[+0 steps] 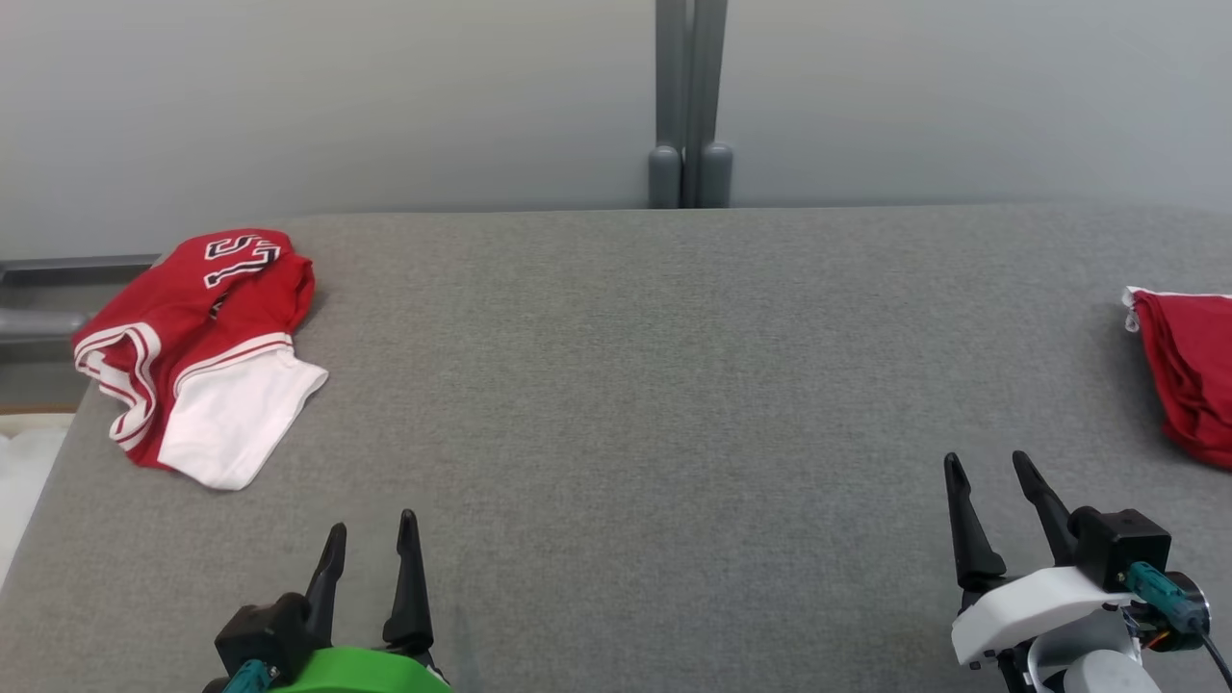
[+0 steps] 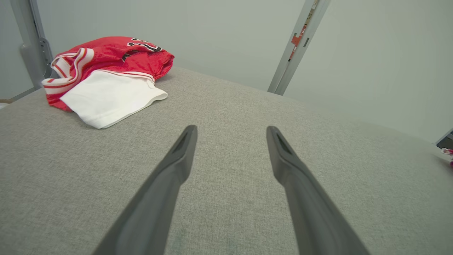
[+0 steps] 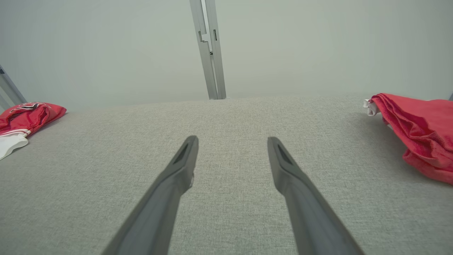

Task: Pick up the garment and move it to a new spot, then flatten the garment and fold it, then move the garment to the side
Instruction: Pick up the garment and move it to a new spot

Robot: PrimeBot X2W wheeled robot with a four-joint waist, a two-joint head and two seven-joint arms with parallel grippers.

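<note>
A loosely crumpled red and white garment point(image 1: 202, 356) with black-and-white numbers lies at the far left of the grey table; the left wrist view has it at upper left point(image 2: 106, 78), the right wrist view at the left edge point(image 3: 24, 120). A second, crumpled red garment point(image 1: 1189, 371) lies at the table's right edge, cut off by the head view's frame, and sits at the right in the right wrist view point(image 3: 421, 134). My left gripper point(image 1: 371, 534) stands open near the front left, empty point(image 2: 231, 131). My right gripper point(image 1: 987, 467) stands open at the front right, empty point(image 3: 232, 141).
The grey fabric table point(image 1: 654, 385) spreads wide between the two garments. A grey wall with a vertical metal post point(image 1: 688, 106) rises behind the far edge. A grey rail point(image 1: 58, 289) and a white cloth lie past the table's left edge.
</note>
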